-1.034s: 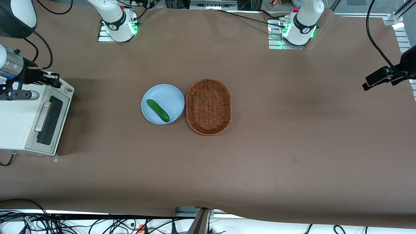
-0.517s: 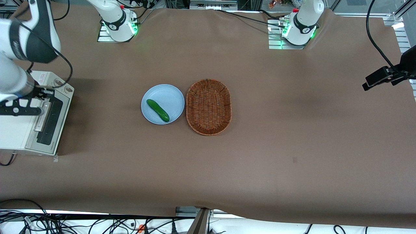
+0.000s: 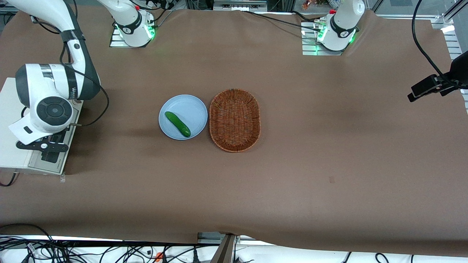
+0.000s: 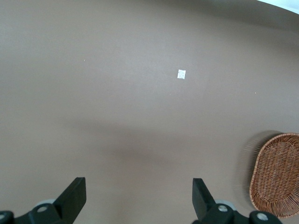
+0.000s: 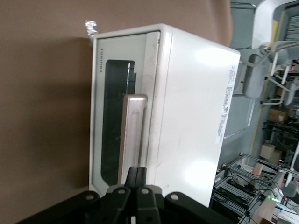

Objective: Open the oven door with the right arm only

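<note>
Right wrist view alone: end effector (image 5: 138, 179) pinched together at shut oven door's (image 5: 112, 112) handle (image 5: 132, 133).

The right arm (image 3: 51, 98) hides most of the oven door (image 3: 51, 160). Its gripper (image 5: 138, 179) covers the handle's (image 5: 132, 133) end.

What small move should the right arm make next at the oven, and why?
Probably ease the tool the last bit onto the handle. The oven door sits flush with the white oven, so it is not yet opened, and the right arm hangs over the oven's front with the tool at one end of the silver bar. A pull should wait until the grip is sure.
</note>
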